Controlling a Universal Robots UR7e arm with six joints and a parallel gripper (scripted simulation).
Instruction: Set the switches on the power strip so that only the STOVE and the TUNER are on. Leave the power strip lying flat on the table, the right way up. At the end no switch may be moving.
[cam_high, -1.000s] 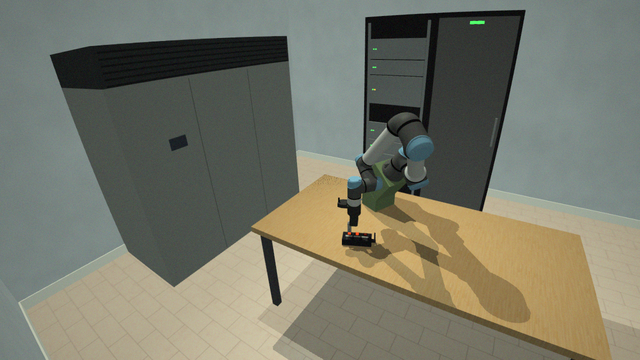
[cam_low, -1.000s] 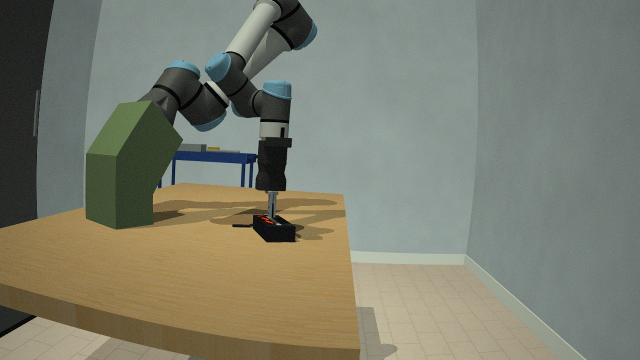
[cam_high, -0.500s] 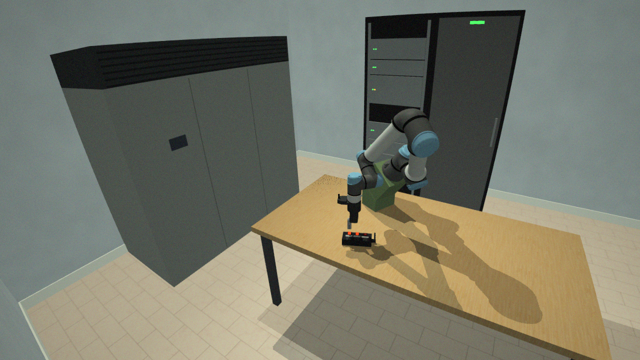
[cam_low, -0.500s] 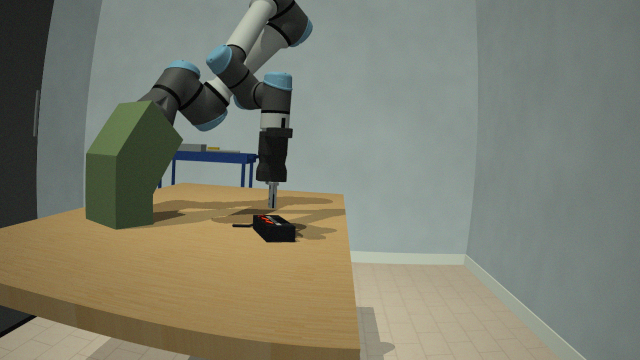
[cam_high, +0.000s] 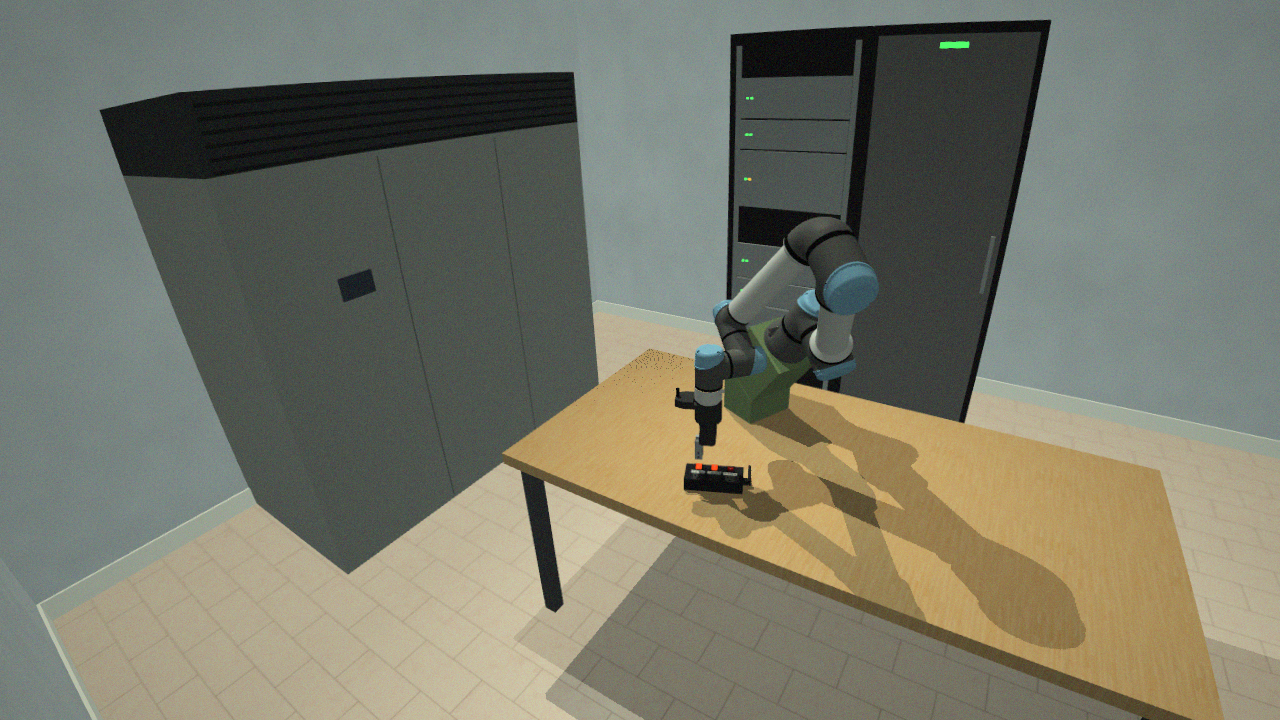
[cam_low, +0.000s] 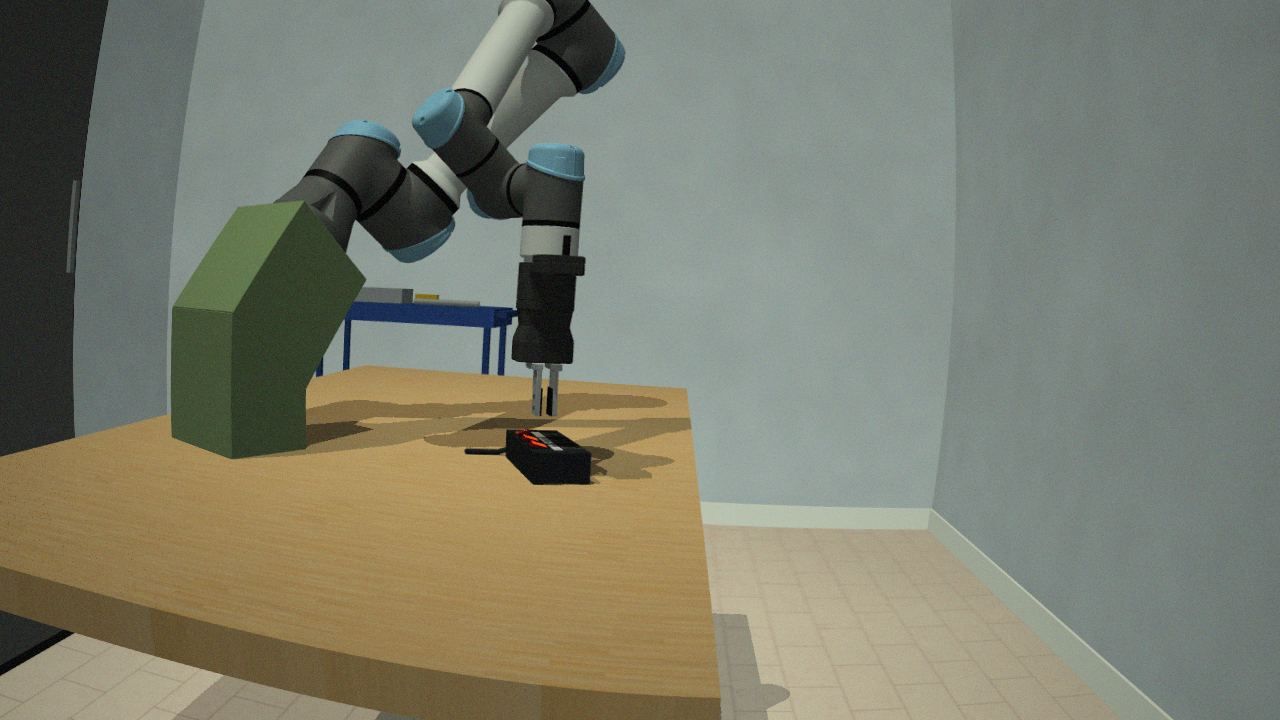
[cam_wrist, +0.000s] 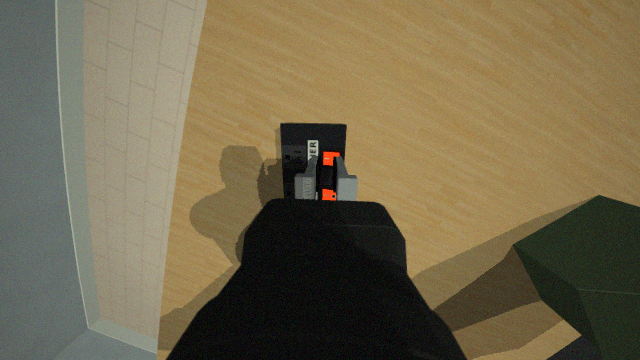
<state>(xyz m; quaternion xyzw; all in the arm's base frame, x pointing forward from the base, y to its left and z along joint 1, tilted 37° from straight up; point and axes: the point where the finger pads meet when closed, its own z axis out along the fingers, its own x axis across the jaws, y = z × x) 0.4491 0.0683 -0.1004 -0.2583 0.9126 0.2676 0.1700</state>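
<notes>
A partly hidden white label (cam_wrist: 312, 148) on the black power strip (cam_wrist: 314, 132) reads "ER".

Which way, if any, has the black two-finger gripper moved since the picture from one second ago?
Yes: the black two-finger gripper has moved up, away from the black rectangular power strip.
</notes>
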